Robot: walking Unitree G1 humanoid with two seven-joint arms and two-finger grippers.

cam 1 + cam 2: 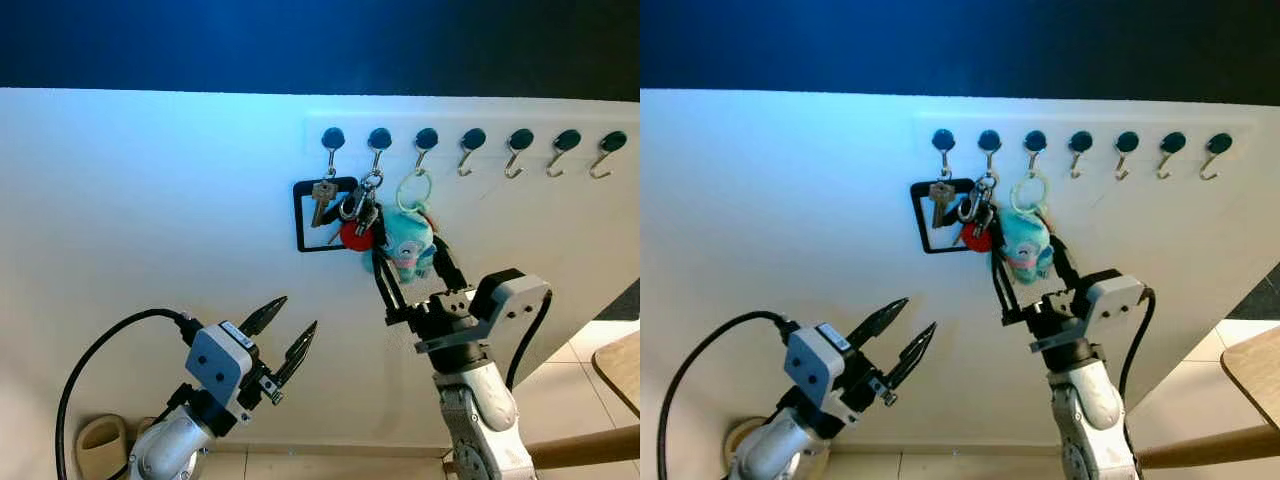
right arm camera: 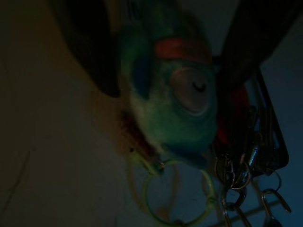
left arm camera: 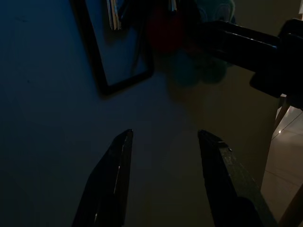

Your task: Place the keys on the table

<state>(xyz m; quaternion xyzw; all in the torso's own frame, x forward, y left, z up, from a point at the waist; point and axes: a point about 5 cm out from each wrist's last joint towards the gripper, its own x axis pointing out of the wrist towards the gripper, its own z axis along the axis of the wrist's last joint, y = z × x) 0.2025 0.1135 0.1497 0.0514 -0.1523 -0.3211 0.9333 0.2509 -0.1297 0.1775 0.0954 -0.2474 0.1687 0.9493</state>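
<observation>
On a white wall, a row of dark hooks [image 1: 470, 138] carries the keys. A silver key [image 1: 322, 197] with a black square frame [image 1: 300, 215] hangs from the first hook. A key bunch with a red tag [image 1: 355, 237] hangs from the second. A teal plush toy [image 1: 408, 240] on a pale green ring [image 1: 414, 187] hangs from the third. My right gripper [image 1: 412, 268] reaches up from below, open, one finger on each side of the plush toy [image 2: 175, 104]. My left gripper [image 1: 280, 335] is open, lower left, apart from the keys.
Several hooks right of the plush are bare. A wooden table corner [image 1: 620, 370] and a wooden bar [image 1: 585, 448] lie at the lower right over a tiled floor. A beige object [image 1: 100, 445] rests on the floor at the lower left.
</observation>
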